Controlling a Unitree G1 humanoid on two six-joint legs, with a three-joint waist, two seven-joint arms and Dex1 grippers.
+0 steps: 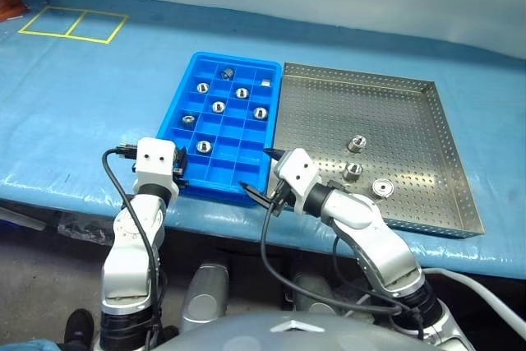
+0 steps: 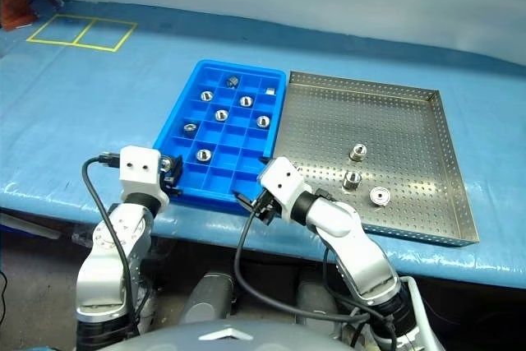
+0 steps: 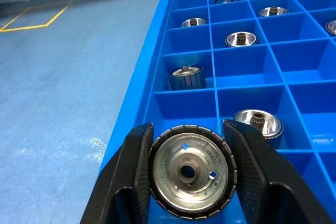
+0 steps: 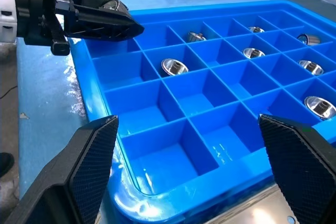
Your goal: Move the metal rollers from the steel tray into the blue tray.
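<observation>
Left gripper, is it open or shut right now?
Shut on a metal roller: the left gripper has both fingers pressed against its ribbed rim.

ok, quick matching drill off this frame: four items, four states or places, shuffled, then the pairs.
Items:
1. left end effector
2. right end effector
3. blue tray
4. steel tray

States or places:
A. holds three loose rollers on a dotted floor
B. open, nothing held
C. shut on a roller
D. grid compartments, several filled

Pairs: 1-C, 2-B, 3-D, 4-A
</observation>
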